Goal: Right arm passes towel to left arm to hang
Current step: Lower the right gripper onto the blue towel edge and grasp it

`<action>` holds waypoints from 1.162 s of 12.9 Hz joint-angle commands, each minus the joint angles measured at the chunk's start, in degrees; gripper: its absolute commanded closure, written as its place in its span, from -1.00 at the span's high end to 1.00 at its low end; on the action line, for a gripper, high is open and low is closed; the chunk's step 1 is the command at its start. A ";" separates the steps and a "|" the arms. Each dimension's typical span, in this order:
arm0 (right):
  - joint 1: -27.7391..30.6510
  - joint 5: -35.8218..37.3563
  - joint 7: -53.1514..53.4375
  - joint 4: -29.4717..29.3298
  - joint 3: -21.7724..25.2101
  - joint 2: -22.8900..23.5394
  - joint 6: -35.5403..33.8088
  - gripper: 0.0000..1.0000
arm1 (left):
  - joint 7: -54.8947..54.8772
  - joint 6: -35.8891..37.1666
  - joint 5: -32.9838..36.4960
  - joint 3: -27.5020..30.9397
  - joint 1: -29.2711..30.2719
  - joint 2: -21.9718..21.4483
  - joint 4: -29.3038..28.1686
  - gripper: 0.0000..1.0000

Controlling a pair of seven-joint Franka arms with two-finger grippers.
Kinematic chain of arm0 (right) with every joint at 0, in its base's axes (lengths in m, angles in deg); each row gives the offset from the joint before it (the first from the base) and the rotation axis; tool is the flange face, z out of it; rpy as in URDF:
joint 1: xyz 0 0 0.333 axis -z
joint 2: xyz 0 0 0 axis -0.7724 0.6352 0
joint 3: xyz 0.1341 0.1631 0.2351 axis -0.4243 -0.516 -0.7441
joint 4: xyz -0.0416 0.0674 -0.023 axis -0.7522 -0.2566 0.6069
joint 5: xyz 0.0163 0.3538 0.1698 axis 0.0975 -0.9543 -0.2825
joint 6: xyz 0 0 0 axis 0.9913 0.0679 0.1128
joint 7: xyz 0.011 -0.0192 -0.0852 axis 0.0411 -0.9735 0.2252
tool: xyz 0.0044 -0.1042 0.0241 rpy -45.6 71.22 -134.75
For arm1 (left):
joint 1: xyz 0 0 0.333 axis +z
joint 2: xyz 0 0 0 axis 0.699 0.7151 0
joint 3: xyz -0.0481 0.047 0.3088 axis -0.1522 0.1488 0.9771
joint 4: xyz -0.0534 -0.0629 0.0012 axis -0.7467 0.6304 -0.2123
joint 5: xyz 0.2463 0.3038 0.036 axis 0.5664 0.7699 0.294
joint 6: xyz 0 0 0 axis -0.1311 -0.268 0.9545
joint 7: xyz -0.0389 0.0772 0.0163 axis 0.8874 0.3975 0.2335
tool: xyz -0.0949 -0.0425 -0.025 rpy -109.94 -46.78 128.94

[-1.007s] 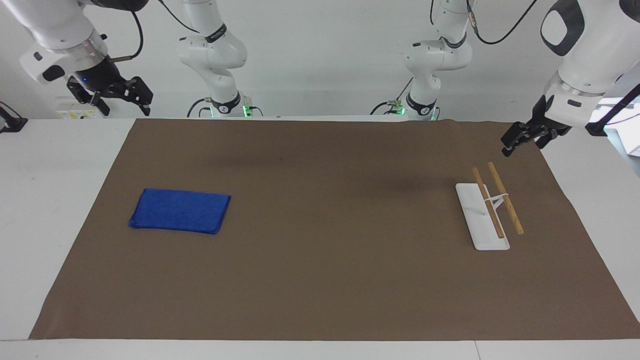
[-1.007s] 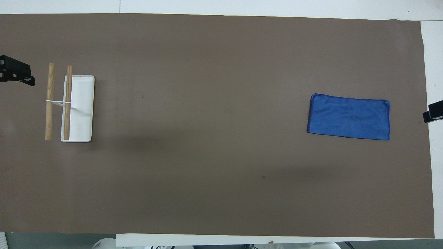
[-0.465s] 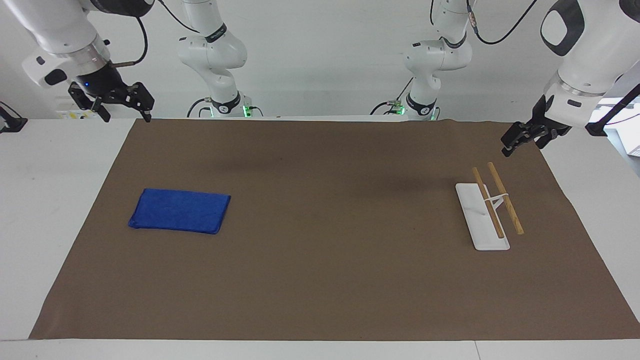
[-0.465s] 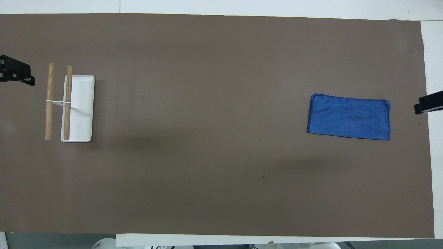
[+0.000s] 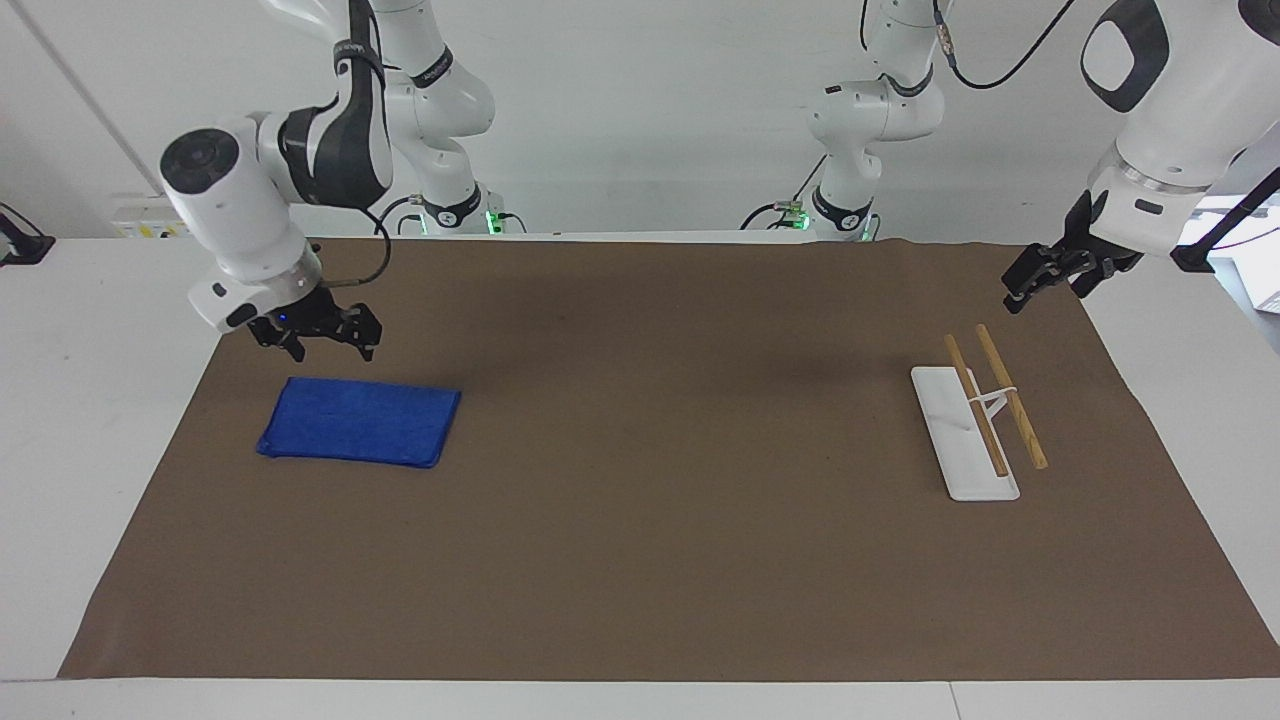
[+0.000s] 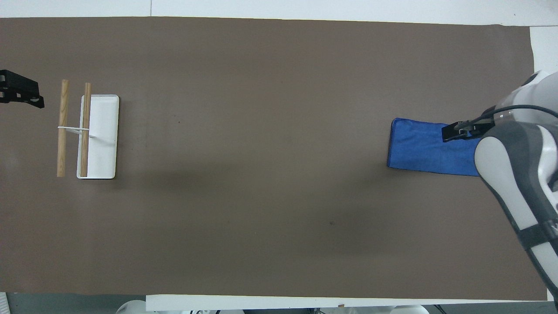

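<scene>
The blue towel [image 5: 360,422] lies flat and folded on the brown mat toward the right arm's end of the table. It also shows in the overhead view [image 6: 425,148], partly covered by the arm. My right gripper [image 5: 333,350] is coming down, still well above the towel, fingers spread and empty; it also shows in the overhead view [image 6: 457,131]. My left gripper [image 5: 1030,280] waits in the air over the mat's edge beside the rack, and shows in the overhead view [image 6: 22,89] too.
The rack has a white base [image 5: 965,440] and two wooden bars [image 5: 1010,395] on a thin white stand, at the left arm's end; it also shows in the overhead view [image 6: 102,135]. The brown mat [image 5: 650,520] covers most of the white table.
My right arm has swung in from off the table's end and come down over the towel. The left arm, the towel and the rack have not moved.
</scene>
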 commanded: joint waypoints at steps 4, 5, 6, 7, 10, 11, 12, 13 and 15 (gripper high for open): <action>1.74 -0.91 0.05 6.29 -0.33 6.06 12.77 0.85 | -0.72 0.43 1.16 0.27 -0.44 -1.42 -1.41 1.00; 2.43 -0.91 -0.04 6.55 -0.33 6.42 12.77 0.85 | -0.72 0.43 1.16 0.27 -0.44 -1.42 -1.41 1.00; 3.48 -0.91 0.04 7.42 -0.33 6.59 12.77 0.85 | -0.72 0.43 1.16 0.27 -0.44 -1.33 -1.41 1.00; 3.58 -0.91 0.13 9.00 -0.33 6.51 13.29 0.85 | -0.72 0.87 1.16 0.19 -0.44 -1.42 -1.33 1.00; 3.67 -1.00 0.48 10.95 -0.33 6.51 15.85 0.79 | -0.90 0.96 1.16 0.18 -0.71 -1.42 -1.33 1.00; 3.67 -1.00 0.57 10.95 -0.33 6.59 15.94 0.74 | -0.90 0.53 1.16 0.10 -1.14 -1.42 -1.41 1.00; 3.67 -1.00 0.57 10.95 -0.33 6.59 15.94 0.67 | -0.90 0.70 1.16 -0.16 -1.23 -1.42 -1.41 1.00; 3.67 -1.00 0.40 11.04 -0.33 6.68 15.94 0.57 | -0.64 0.87 1.16 -0.17 -1.23 -1.51 -1.59 1.00; 3.67 -1.00 0.05 11.04 -0.33 6.86 15.85 0.04 | -0.90 2.71 1.16 -0.08 -0.71 -2.03 -1.94 1.00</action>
